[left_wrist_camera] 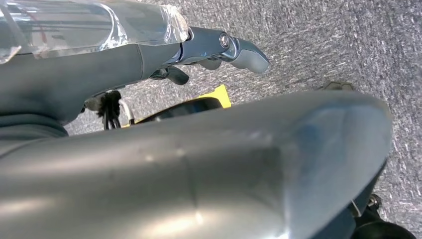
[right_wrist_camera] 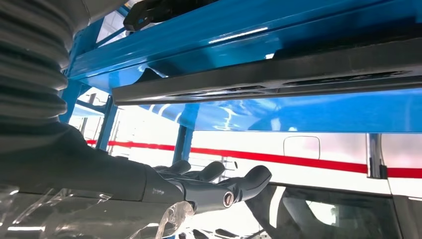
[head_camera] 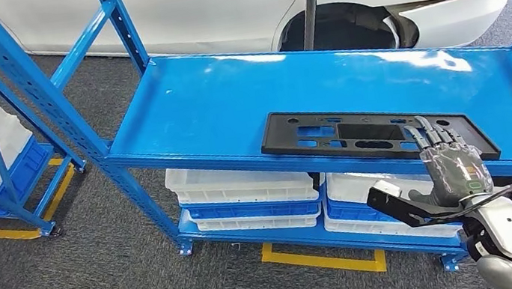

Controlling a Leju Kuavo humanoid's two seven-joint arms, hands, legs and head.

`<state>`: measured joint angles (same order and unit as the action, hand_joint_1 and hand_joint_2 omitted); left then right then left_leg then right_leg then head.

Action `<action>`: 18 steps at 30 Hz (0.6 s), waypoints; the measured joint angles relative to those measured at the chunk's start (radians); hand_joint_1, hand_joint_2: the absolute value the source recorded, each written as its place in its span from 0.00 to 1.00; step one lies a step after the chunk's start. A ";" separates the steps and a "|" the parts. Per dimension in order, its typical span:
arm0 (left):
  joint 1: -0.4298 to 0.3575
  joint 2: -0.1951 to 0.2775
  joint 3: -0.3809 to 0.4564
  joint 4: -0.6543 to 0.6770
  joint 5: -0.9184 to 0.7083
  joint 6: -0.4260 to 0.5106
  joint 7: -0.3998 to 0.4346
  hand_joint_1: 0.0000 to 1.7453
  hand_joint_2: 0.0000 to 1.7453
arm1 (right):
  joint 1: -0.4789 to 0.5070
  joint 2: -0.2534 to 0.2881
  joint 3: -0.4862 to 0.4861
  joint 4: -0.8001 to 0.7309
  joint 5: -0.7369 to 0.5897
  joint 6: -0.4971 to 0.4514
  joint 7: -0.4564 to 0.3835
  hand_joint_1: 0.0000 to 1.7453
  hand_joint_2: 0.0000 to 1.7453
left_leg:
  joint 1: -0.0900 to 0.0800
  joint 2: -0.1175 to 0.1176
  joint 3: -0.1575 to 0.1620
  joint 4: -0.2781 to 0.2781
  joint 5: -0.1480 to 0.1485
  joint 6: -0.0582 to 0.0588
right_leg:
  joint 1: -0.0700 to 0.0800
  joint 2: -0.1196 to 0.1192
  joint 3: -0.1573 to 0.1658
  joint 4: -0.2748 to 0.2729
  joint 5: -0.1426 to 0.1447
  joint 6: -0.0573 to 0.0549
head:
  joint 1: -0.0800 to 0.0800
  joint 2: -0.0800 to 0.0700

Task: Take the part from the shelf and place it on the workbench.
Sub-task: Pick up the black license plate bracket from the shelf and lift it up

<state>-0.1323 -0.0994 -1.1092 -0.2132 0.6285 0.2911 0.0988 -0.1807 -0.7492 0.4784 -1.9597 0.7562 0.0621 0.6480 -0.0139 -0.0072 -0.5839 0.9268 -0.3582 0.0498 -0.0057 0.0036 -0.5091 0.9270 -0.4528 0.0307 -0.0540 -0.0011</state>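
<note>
The step in hand is judged to be the reach for the grasp, not yet completed. 1 blue shelf (head_camera: 217,104) is faced, and on its top deck, toward the near right edge, 1 flat black part (head_camera: 358,136) is laid. The right hand (head_camera: 452,162) is raised over the part's right end, its fingers (head_camera: 433,136) extended across the top face and its thumb held out in front of the deck's near lip; nothing is gripped yet (actual contact cannot be told). A good grasp would be made by drawing the part slightly over the near edge, so that the thumb can be brought under it before the fingers are closed, and by lifting it level, since a long plate held at 1 end is likely to tip.

Below the deck, several white bins (head_camera: 243,184) are stacked. The left hand (left_wrist_camera: 219,50) is hung over the grey floor, its fingers loosely extended with nothing in them.
</note>
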 joint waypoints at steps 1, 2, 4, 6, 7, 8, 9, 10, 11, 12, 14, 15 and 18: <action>0.000 -0.001 0.000 0.000 0.000 0.000 0.000 0.00 0.00 | 0.000 0.000 0.000 -0.001 0.001 0.001 -0.001 0.00 1.00 | 0.000 0.000 0.000 0.000 0.000 0.000 | 0.000 0.000 0.000 0.000 0.000 0.000 | 0.000 0.000; 0.000 -0.002 0.000 0.000 0.000 0.000 0.000 0.00 0.00 | 0.000 0.000 0.000 -0.002 0.001 0.001 -0.002 0.00 1.00 | 0.000 0.000 0.000 0.000 0.000 0.000 | 0.000 0.000 0.000 0.000 0.000 0.000 | 0.000 0.000; 0.000 -0.003 0.000 0.000 0.000 0.000 0.000 0.00 0.00 | 0.000 0.000 0.000 -0.002 0.001 0.002 -0.002 0.00 1.00 | 0.000 0.000 0.000 0.000 0.000 0.000 | 0.000 0.000 0.000 0.000 0.000 0.000 | 0.000 0.000; 0.000 -0.003 0.000 0.000 0.000 0.000 0.000 0.00 0.00 | 0.000 0.000 0.000 -0.002 0.002 0.003 -0.002 0.00 1.00 | 0.000 0.000 0.000 0.000 0.000 0.000 | 0.000 0.000 0.000 0.000 0.000 0.000 | 0.000 0.000; 0.000 -0.003 0.000 0.000 0.000 0.000 0.000 0.00 0.00 | 0.000 0.000 0.000 -0.002 0.002 0.004 -0.002 0.00 1.00 | 0.000 0.000 0.000 0.000 0.000 0.000 | 0.000 0.000 0.000 0.000 0.000 0.000 | 0.000 0.000; 0.000 -0.003 0.000 0.000 0.000 0.000 0.000 0.00 0.00 | 0.000 0.000 0.000 -0.003 0.002 0.004 -0.002 0.00 1.00 | 0.000 0.000 0.000 0.000 0.000 0.000 | 0.000 0.000 0.000 0.000 0.000 0.000 | 0.000 0.000; 0.000 -0.003 0.000 0.000 0.000 0.000 0.000 0.00 0.00 | 0.000 0.000 0.000 -0.004 0.002 0.004 -0.002 0.00 1.00 | 0.000 0.000 0.000 0.000 0.000 0.000 | 0.000 0.000 0.000 0.000 0.000 0.000 | 0.000 0.000; 0.000 -0.003 0.000 0.000 0.000 0.000 0.000 0.00 0.00 | 0.000 0.000 0.000 -0.005 0.002 0.004 -0.002 0.00 1.00 | 0.000 0.000 0.000 0.000 0.000 0.000 | 0.000 0.000 0.000 0.000 0.000 0.000 | 0.000 0.000; 0.000 -0.004 0.000 0.000 0.001 0.000 0.000 0.00 0.00 | 0.000 0.000 0.000 -0.006 0.003 0.004 -0.003 0.00 1.00 | 0.000 0.000 0.000 0.000 0.000 0.000 | 0.000 0.000 0.000 0.000 0.000 0.000 | 0.000 0.000; 0.000 -0.004 0.000 0.000 0.001 0.000 0.000 0.00 0.00 | 0.000 0.000 0.000 -0.007 0.004 0.005 -0.004 0.00 1.00 | 0.000 0.000 0.000 0.000 0.000 0.000 | 0.000 0.000 0.000 0.000 0.000 0.000 | 0.000 0.000; 0.000 -0.005 0.000 0.000 0.004 -0.002 -0.001 0.00 0.00 | -0.002 0.000 0.001 -0.008 0.007 0.010 -0.013 0.00 1.00 | 0.000 0.000 0.000 0.000 0.000 0.000 | 0.000 0.000 0.000 0.000 0.000 0.000 | 0.000 0.000; 0.000 -0.006 0.000 0.000 0.007 -0.002 -0.002 0.00 0.00 | -0.004 0.000 0.003 -0.007 0.009 0.014 -0.022 0.00 1.00 | 0.000 0.000 0.000 0.000 0.000 0.000 | 0.000 0.000 0.000 0.000 0.000 0.000 | 0.000 0.000; 0.000 -0.009 0.000 0.000 0.012 -0.003 -0.006 0.00 0.00 | -0.019 0.004 0.013 -0.007 0.010 0.027 -0.051 0.00 1.00 | 0.000 0.000 0.000 0.000 0.000 0.000 | 0.000 0.000 0.000 0.000 0.000 0.000 | 0.000 0.000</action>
<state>-0.1319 -0.1086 -1.1093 -0.2132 0.6409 0.2882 0.0930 -0.1998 -0.7448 0.4912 -1.9663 0.7664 0.0886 0.5974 -0.0139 -0.0073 -0.5839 0.9267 -0.3582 0.0498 -0.0055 0.0035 -0.5087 0.9270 -0.4527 0.0307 -0.0540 -0.0011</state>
